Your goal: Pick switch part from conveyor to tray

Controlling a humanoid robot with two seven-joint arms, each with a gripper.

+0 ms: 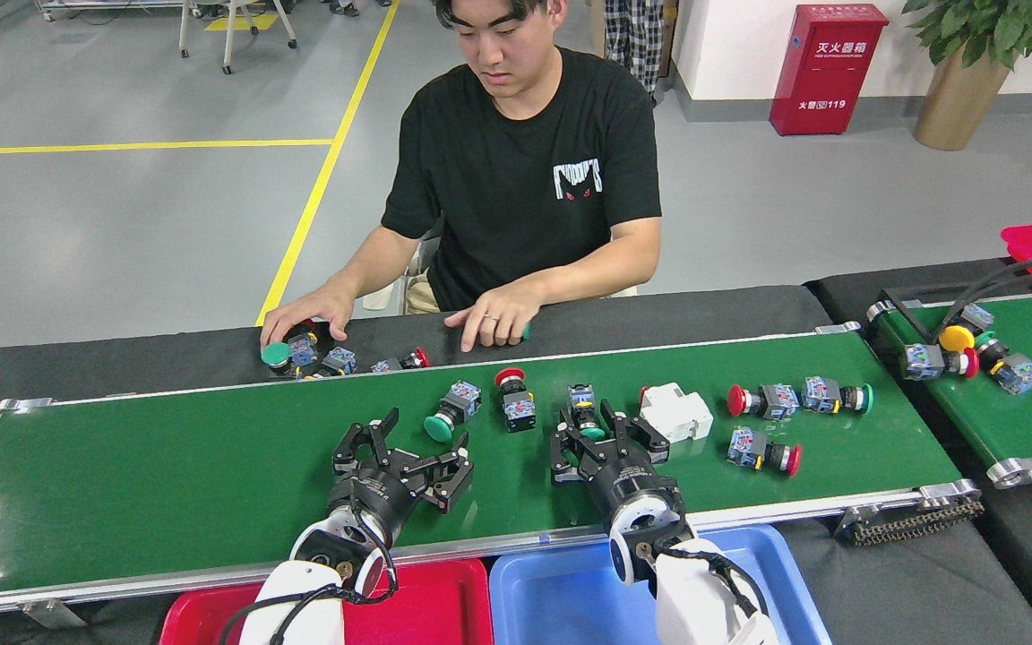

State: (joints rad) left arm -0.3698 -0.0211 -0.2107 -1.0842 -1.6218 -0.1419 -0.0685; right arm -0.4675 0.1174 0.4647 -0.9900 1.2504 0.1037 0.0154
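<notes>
Conveyor (211,466): right gripper (607,436) over belt, fingers spread around green-capped switch (585,414), not visibly pinching; left gripper (408,451) w/ fingers spread, empty, just near-side of another green switch (447,411). Red tray (444,605) & blue tray (561,596) sat at conveyor's near edge. Person's hands (491,322) rested on black table beyond conveyor.

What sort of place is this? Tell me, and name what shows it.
Probably a factory or workshop floor set up as a sorting station. A long green conveyor carries push-button switch parts, red and blue trays wait at its near edge, and yellow lane lines mark the grey floor.
</notes>
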